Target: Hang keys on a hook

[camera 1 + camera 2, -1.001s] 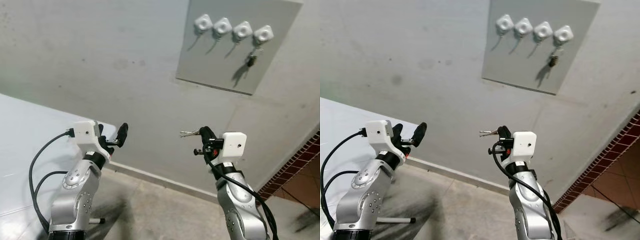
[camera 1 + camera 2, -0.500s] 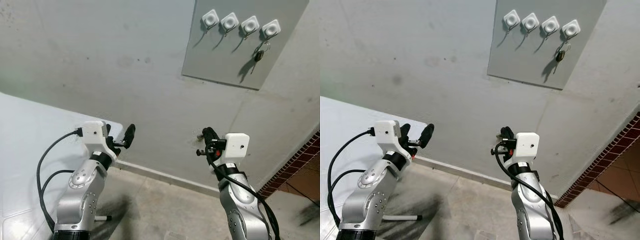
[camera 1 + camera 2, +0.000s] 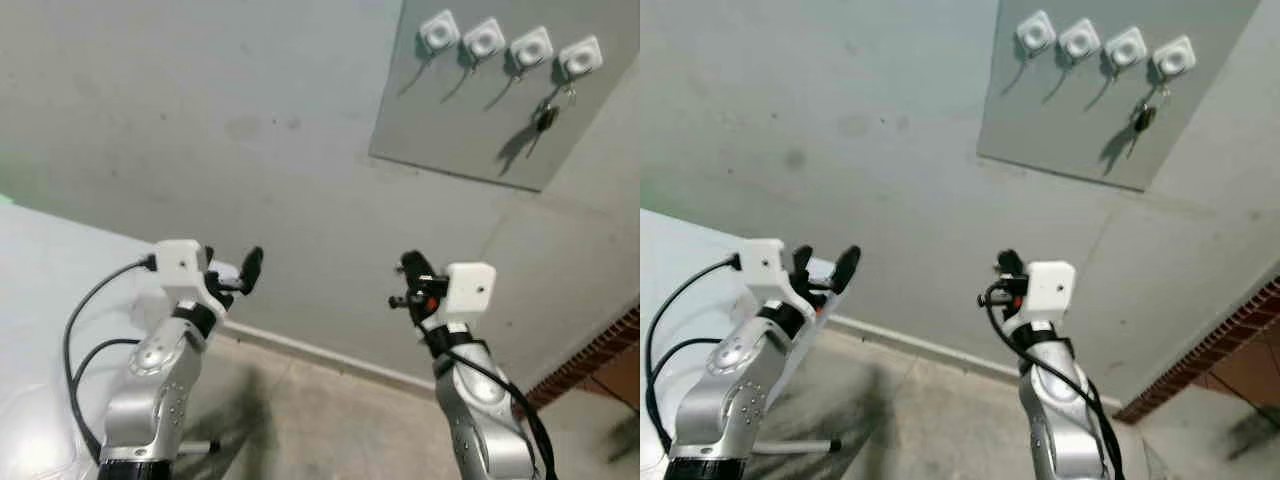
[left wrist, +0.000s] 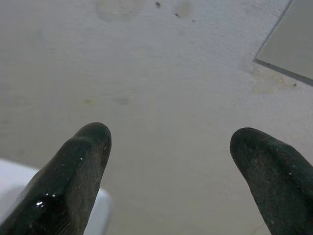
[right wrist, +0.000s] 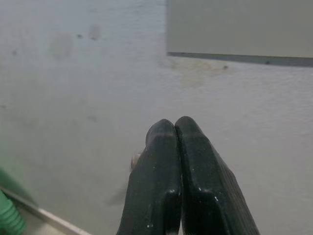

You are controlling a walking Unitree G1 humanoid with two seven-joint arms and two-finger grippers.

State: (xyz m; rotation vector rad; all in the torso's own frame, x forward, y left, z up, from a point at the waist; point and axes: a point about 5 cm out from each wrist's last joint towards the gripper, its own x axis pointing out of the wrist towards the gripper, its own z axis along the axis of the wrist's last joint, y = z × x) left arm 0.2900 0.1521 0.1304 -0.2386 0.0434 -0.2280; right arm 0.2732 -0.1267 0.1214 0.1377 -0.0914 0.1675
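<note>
A grey panel (image 3: pixel 470 110) on the wall carries a row of several white hooks (image 3: pixel 483 38). A dark bunch of keys (image 3: pixel 547 115) hangs from the rightmost hook (image 3: pixel 580 55). My right gripper (image 3: pixel 410 265) is raised well below and left of the panel. Its fingers (image 5: pixel 195 161) are pressed shut, and a pale sliver of key (image 5: pixel 135 159) peeks out beside them. My left gripper (image 3: pixel 235 275) is held up further left with its fingers (image 4: pixel 83 161) wide apart, and the bare wall shows between them.
A white table top (image 3: pixel 40 300) lies at the left. The concrete floor (image 3: pixel 320 420) meets the wall at a pale baseboard. A red brick strip (image 3: pixel 600 360) runs along the lower right. A green ribbed thing (image 5: pixel 10 220) sits low by the wall.
The whole picture has shifted, so the camera moved. The silver key that stuck out sideways from my right gripper a second ago is now barely visible. Both arms hold roughly the same pose.
</note>
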